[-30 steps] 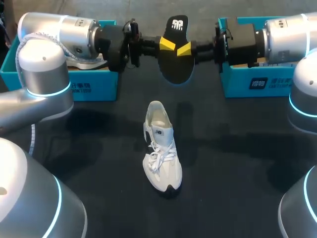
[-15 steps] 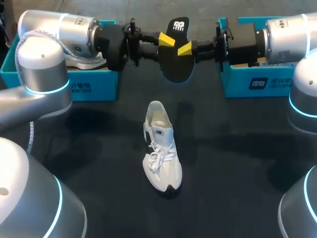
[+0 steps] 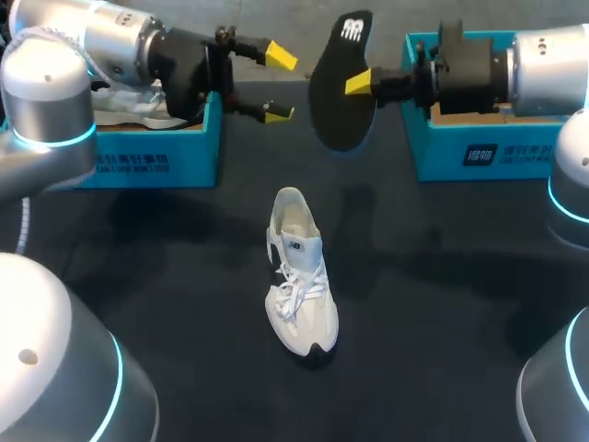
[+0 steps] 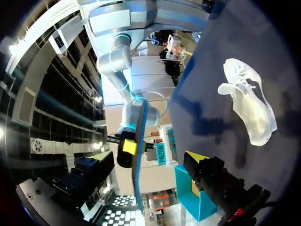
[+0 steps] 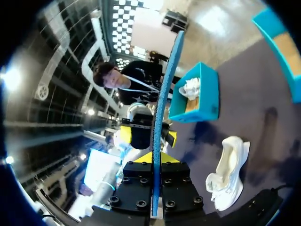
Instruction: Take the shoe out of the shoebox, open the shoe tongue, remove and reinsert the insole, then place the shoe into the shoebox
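- Right now the insole (image 3: 339,92) is out of the shoe and held in the air over the far middle of the table (image 3: 442,304). The right gripper (image 3: 357,85) pinches it, coming in from 3 o'clock.
- In the right wrist view the insole stands edge-on between that gripper's two yellow tips, and both seem pressed against it. The far finger is hidden in the head view, so I judge the hold from the wrist view alone.
- The left gripper (image 3: 279,85) sits at 9 o'clock of the insole, just beside it but not touching. Its fingers are spread wide and hold nothing.
- The shoe (image 3: 300,272) stands on its sole at mid-table, heel toward 12 o'clock, toe toward 6, with the opening facing up.
- From the right gripper the shoe lies at about 7 o'clock and lower down.
- The insole's long axis runs roughly from 1 to 7 o'clock, broad end toward the shoe. That is close to the shoe's own 12-to-6 line, so reinserting it should need little turning.
- The right arm carries the insole and is the one placed to lower it. The empty left gripper looks free to steady the shoe.
- Blue boxes stand at 10 o'clock (image 3: 138,152) and 2 o'clock (image 3: 479,152) of the shoe.
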`<state>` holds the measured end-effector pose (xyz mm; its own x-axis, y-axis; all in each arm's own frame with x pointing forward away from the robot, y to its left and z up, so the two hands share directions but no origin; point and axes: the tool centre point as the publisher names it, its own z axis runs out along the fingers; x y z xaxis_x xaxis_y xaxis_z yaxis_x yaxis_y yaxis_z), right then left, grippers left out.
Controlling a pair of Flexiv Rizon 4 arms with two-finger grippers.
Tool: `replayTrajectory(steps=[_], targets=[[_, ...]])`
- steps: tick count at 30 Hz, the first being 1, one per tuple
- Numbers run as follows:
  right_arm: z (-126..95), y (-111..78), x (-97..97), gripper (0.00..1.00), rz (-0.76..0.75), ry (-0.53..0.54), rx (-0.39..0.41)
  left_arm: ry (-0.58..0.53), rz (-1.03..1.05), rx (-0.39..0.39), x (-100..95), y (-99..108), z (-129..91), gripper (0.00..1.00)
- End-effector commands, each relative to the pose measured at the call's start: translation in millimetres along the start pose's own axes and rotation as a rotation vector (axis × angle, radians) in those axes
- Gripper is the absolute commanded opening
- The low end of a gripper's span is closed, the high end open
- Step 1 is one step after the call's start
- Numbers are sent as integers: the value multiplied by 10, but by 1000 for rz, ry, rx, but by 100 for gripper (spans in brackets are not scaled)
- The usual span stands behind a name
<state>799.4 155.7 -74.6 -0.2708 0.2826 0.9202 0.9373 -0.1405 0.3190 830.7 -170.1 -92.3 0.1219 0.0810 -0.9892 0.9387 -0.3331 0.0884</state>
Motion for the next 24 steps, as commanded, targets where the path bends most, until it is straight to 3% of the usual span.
replayTrajectory(steps=[1, 10, 14, 24], targets=[[-5, -18, 45, 0, -93, -12, -15, 57, 1, 58, 82, 1, -148, 100], [16, 89, 173, 0, -319, -29, -50, 191, 16, 93, 287, -3, -262, 100], [28, 127, 205, 0, -346, -44, -37, 267, 40, 111, 391, -16, -268, 100], [65, 143, 248, 0, -382, -27, -42, 333, 39, 96, 690, -61, -267, 100]])
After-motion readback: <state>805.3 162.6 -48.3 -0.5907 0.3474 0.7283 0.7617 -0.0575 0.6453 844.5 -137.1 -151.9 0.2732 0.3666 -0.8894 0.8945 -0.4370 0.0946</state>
